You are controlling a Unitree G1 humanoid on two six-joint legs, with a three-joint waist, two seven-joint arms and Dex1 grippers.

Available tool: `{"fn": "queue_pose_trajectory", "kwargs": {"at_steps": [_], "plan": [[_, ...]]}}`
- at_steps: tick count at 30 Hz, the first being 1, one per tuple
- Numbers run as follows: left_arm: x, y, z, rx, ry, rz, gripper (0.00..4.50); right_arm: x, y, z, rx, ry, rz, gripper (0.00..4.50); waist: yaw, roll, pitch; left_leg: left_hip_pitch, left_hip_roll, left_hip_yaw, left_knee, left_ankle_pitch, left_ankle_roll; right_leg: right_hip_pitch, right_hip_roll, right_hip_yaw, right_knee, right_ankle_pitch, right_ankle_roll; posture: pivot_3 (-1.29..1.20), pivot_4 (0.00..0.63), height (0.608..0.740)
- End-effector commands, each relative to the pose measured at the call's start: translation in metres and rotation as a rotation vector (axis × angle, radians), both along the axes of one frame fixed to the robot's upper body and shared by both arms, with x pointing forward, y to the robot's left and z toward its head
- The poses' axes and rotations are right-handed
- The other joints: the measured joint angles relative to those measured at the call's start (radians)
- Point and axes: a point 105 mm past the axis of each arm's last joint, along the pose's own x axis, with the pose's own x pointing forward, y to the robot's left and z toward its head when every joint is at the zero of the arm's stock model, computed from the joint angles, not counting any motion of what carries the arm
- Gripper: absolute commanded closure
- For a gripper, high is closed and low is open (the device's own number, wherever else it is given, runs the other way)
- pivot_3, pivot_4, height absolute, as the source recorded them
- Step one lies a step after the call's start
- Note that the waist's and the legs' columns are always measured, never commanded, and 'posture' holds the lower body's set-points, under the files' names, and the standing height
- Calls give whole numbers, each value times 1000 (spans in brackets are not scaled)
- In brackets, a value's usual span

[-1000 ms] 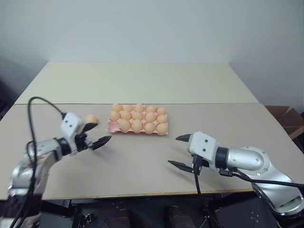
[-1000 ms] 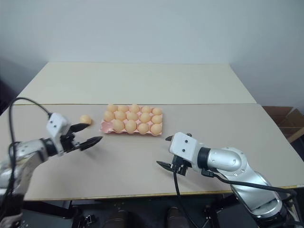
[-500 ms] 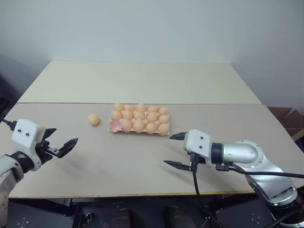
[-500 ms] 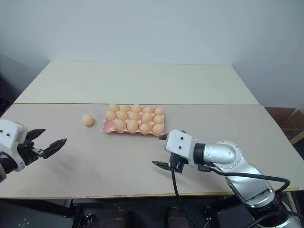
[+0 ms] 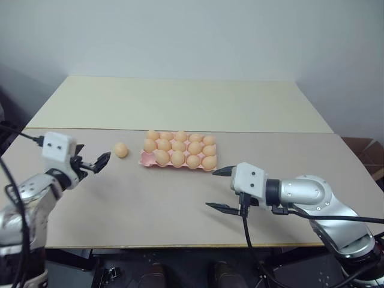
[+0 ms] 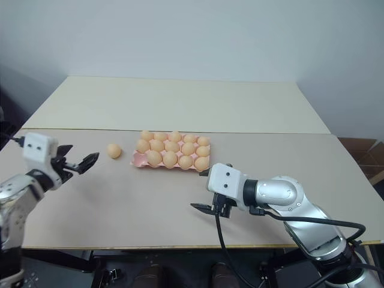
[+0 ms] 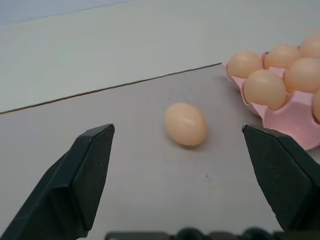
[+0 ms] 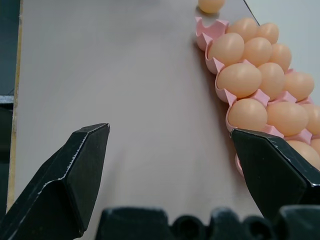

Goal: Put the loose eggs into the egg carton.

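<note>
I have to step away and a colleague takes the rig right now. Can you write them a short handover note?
Left gripper: open and empty, aimed at the one loose egg, not touching it.
Right gripper: open and empty, hovering over the table in front of the egg carton's near edge.
Things: the loose egg lies on the table just left of the pink carton, apart from it. The carton holds many eggs; one cup at its near left corner looks empty.
Done: all eggs but one are in the carton.
Left: pick up the last egg with the left gripper and set it in the free cup.
</note>
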Motion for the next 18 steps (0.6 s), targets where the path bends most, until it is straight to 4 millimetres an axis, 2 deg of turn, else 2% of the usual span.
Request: {"fn": "queue_pose_trajectory", "kwargs": {"at_steps": [1,3,9,18], "plan": [[22,-3,8,-40,-59,24,44,-3,-1,11,8,-45,-9,0,0,0,0,0,0,0,0,0,0,0,0,0,0,0,0,0,150,740],[34,-6,7,-85,-69,20,44,-3,-3,11,8,-47,-23,0,0,0,0,0,0,0,0,0,0,0,0,0,0,0,0,0,150,740],[57,-6,-14,-83,-21,50,44,-6,-6,10,9,-46,-60,0,-6,0,0,0,0,0,0,0,0,0,1,0,1,1,0,0,150,740],[75,-21,-36,-95,31,-7,44,-7,-7,8,21,-44,-96,0,0,-1,0,0,0,0,0,0,0,0,0,0,0,1,1,0,150,740]]}}
